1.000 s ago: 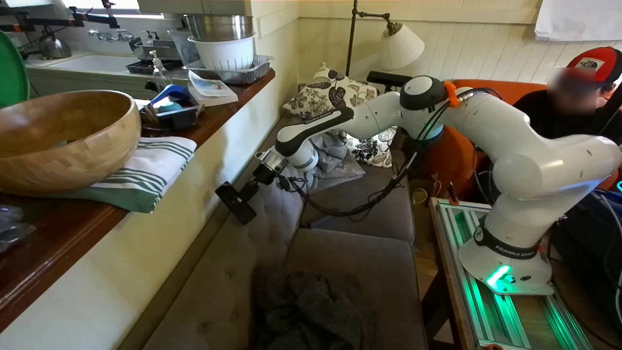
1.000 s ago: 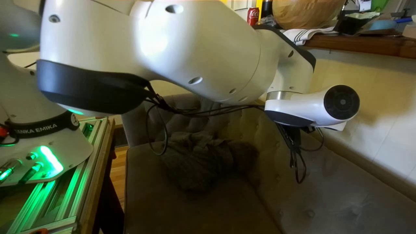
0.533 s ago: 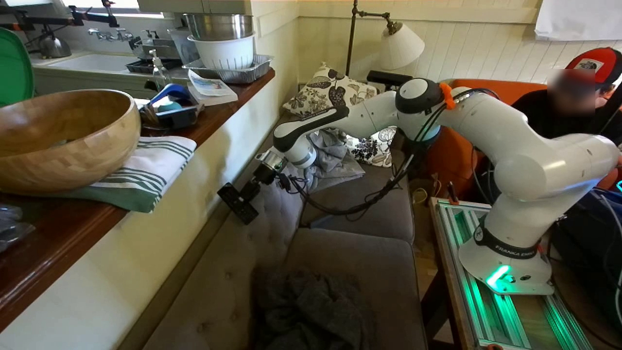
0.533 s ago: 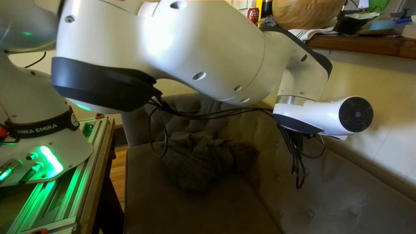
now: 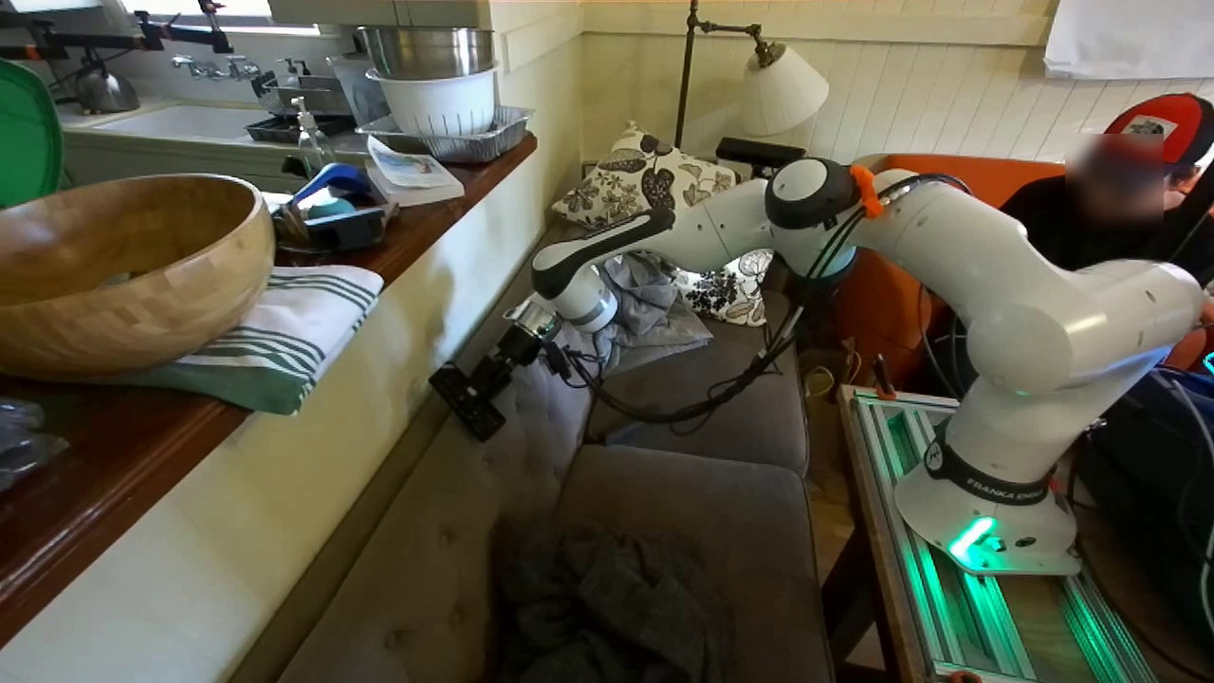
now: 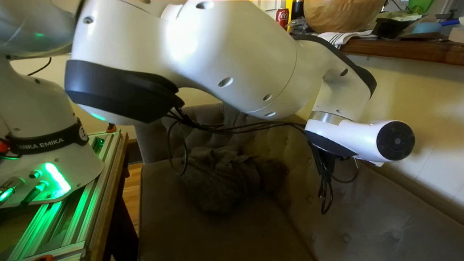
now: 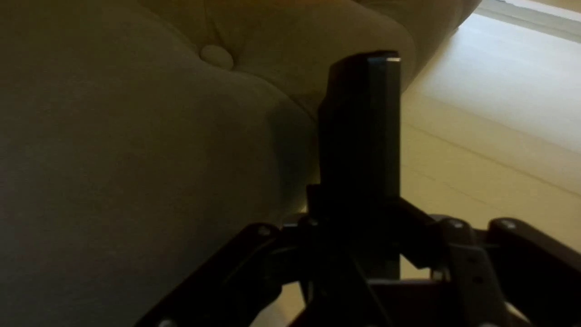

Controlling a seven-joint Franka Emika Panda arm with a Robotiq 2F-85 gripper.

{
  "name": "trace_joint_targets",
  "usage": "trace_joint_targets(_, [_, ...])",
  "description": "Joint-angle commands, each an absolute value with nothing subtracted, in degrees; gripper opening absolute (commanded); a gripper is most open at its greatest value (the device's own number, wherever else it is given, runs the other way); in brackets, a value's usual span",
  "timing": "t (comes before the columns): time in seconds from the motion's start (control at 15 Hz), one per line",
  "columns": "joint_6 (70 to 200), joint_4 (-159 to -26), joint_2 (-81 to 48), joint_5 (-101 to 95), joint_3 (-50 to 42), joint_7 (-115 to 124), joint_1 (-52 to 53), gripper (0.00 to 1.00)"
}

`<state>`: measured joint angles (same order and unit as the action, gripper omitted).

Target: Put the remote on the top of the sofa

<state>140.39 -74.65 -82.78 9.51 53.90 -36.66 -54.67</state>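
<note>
The black remote [image 5: 467, 403] is held in my gripper [image 5: 488, 378], over the top of the sofa backrest close to the wall. In the wrist view the dark remote [image 7: 363, 127] points up from between the fingers of the gripper [image 7: 354, 204], which is shut on it. The grey-brown tufted sofa [image 5: 446, 560] runs below; it also shows in the other views [image 6: 366, 228] [image 7: 150, 150]. Whether the remote touches the backrest I cannot tell. In an exterior view the wrist [image 6: 359, 139] hides the remote and fingers.
A cream wall [image 5: 313, 474] with a wooden ledge [image 5: 427, 218] stands beside the backrest. The ledge bears a wooden bowl [image 5: 142, 275] and a striped towel [image 5: 285, 332]. A dark blanket [image 5: 607, 607], a grey cloth [image 5: 654, 323] and patterned pillows [image 5: 645, 180] lie on the sofa.
The remote, still gripped, has shifted slightly right and down in an exterior view. The wrist has moved right and lower in an exterior view. The sofa and ledge items stay put.
</note>
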Motion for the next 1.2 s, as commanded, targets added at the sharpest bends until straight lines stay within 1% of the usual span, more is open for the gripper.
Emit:
trace_joint_targets(0.0, [138.04,-71.69,-82.82,15.57,54.43,-38.33,-54.03,0.09])
trace_joint_targets(0.13, [137.03,-70.46,-82.33,17.39,53.73,-37.09,-53.22,0.09])
trace_joint_targets(0.53, [128.12,-65.78,-81.17,19.36,49.00,-33.44,-49.62,0.09])
trace_joint_targets(0.6, [127.82,-65.49,-82.48,16.70,50.74,-32.22,-50.33,0.09])
trace_joint_targets(0.8, [126.46,-64.22,-82.57,17.00,50.60,-31.23,-49.65,0.09])
trace_joint_targets(1.07, [128.22,-63.09,-82.24,16.78,49.54,-28.34,-48.47,0.09])
trace_joint_targets(1.13, [128.63,-65.26,-82.39,16.82,50.27,-30.97,-49.86,0.34])
